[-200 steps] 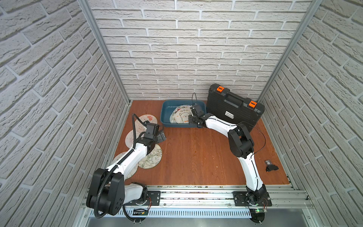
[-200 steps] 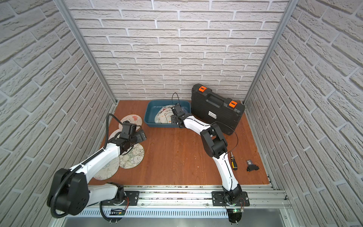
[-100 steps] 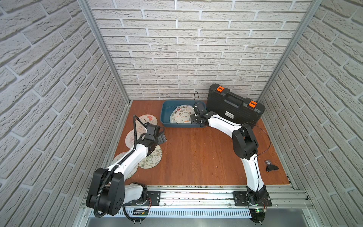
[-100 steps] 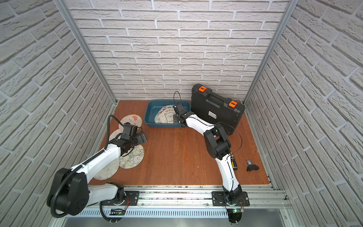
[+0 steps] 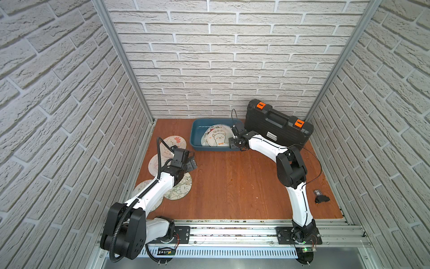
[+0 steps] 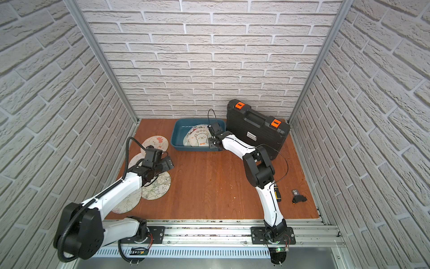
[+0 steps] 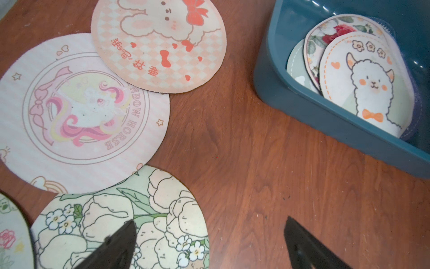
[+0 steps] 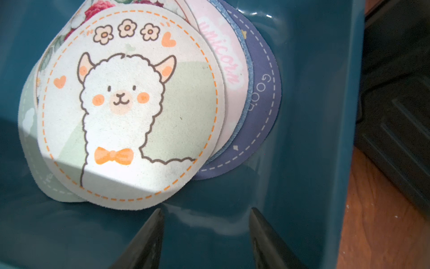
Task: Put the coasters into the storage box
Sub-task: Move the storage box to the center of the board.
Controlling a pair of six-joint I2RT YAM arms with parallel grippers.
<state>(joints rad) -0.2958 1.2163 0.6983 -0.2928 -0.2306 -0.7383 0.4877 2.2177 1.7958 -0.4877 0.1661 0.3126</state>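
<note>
Coasters point(image 8: 130, 104), thin fuzzy rounds in glossy teal storage box point(image 8: 314, 116)

The brown wooden surface point(image 5: 232, 186) carries the teal storage box point(image 5: 209, 148) at its far edge. A black case point(image 5: 277, 125) lies just beside the box. On the box's other side, four loose coasters point(image 5: 179, 191) lie flat: the rabbit coaster point(image 7: 158, 42) is nearest the box and overlaps the unicorn coaster point(image 7: 76, 111). A small black part point(image 5: 322, 199) lies well apart from the box, beyond the case.
</note>
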